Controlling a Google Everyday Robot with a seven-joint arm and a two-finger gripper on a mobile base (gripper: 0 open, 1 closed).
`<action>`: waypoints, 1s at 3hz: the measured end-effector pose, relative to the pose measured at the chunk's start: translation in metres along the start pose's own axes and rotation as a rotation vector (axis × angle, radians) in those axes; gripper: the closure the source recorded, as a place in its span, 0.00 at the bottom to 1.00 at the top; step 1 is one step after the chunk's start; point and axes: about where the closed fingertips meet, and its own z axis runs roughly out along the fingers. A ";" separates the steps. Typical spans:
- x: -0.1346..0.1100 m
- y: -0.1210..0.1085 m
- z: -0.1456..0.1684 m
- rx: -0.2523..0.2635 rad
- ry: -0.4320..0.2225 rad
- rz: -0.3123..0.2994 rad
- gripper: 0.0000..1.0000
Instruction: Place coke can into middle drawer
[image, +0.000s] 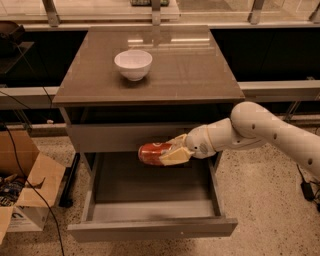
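Observation:
The coke can (151, 152) is a red-orange can held on its side in my gripper (167, 153), whose cream fingers (172, 156) are shut around its right half. The can hangs in front of the closed upper drawer front, above the back part of the open middle drawer (150, 227). The drawer is pulled out with an empty grey tray and low side walls. My white arm reaches in from the right.
A white bowl (133, 64) stands on the cabinet top (190, 70) at the back left. An open cardboard box (27, 192) sits on the floor to the left with a black cable. A rail and dark wall run behind the cabinet.

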 end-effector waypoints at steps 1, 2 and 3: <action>0.036 -0.010 0.018 0.009 0.051 0.024 1.00; 0.075 -0.021 0.039 0.014 0.088 0.070 1.00; 0.117 -0.028 0.058 0.019 0.114 0.133 1.00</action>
